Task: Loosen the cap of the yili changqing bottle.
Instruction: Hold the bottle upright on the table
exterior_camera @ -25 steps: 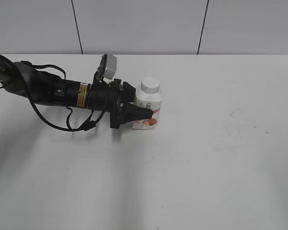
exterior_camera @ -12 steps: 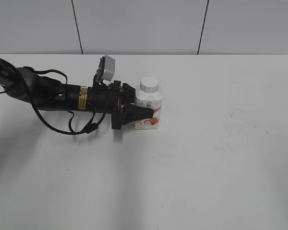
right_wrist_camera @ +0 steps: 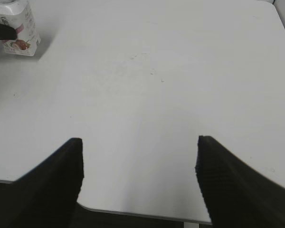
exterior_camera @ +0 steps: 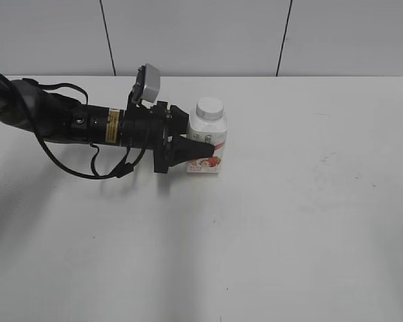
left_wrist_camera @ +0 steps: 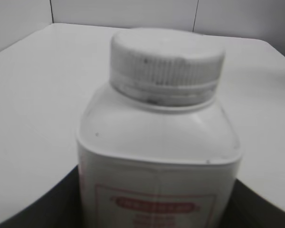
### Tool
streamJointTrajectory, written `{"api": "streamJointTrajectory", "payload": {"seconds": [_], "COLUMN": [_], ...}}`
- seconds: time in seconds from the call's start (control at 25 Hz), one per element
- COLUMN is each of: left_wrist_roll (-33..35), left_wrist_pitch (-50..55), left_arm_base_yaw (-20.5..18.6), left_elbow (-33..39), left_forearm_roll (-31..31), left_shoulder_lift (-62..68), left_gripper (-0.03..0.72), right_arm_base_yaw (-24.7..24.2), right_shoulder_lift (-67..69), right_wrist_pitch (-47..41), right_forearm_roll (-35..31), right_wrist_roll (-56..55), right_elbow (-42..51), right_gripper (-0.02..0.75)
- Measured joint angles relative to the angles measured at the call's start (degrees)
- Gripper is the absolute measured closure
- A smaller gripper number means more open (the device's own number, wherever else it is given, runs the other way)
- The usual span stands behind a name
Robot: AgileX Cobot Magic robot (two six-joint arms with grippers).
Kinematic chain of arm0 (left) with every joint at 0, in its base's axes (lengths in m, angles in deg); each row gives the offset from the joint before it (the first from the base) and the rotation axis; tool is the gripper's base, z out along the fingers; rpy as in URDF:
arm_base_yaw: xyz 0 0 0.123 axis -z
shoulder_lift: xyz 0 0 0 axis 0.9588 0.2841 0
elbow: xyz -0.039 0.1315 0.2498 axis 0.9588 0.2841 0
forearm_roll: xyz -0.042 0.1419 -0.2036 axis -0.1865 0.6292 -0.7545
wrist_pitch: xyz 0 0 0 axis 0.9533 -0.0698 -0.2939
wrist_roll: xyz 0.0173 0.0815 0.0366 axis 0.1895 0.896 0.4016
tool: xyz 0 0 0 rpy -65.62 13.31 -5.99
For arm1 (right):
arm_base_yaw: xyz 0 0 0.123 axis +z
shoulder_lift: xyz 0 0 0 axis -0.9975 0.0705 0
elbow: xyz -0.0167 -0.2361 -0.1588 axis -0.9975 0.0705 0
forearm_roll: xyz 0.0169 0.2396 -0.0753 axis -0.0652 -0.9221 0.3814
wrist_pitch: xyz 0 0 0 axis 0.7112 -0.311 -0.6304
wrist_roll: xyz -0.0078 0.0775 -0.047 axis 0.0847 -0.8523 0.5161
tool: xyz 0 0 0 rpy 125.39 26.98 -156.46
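The yili changqing bottle (exterior_camera: 211,131) is upright at the middle back of the white table, white with a pink-red strawberry label. Its ribbed white cap (exterior_camera: 210,106) sits on the neck. My left gripper (exterior_camera: 205,145) reaches in from the left and is shut on the bottle's body below the shoulders, with one black finger (exterior_camera: 191,149) across the label. The left wrist view shows the bottle (left_wrist_camera: 156,142) and cap (left_wrist_camera: 167,61) close up, the jaws pressing on both sides. My right gripper (right_wrist_camera: 138,156) hangs open and empty over the table's near edge, far from the bottle (right_wrist_camera: 23,28).
The white table (exterior_camera: 289,201) stretches bare to the right and front of the bottle. A grey panelled wall (exterior_camera: 188,33) stands behind it. The left arm and its cables (exterior_camera: 67,124) lie low over the table's left side. The table's front edge (right_wrist_camera: 133,210) shows under the right gripper.
The left arm has risen slightly, carrying the gripped bottle with it. The right gripper has not visibly changed.
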Motion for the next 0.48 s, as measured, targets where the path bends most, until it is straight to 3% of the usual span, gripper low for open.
{"api": "streamJointTrajectory", "payload": {"seconds": [0.48], "left_wrist_roll": [2.0], "left_wrist_pitch": [-1.3], "left_arm_base_yaw": [-0.1], "left_elbow": [1.2], "left_forearm_roll": [-2.2], "left_shoulder_lift": [3.5], "left_gripper": [0.27], "right_arm_base_yaw": [0.0], "right_shoulder_lift": [0.0], "right_wrist_pitch": [0.0], "right_forearm_roll": [0.0], "right_wrist_roll": [0.0], "right_elbow": [0.0], "right_gripper": [0.158]}}
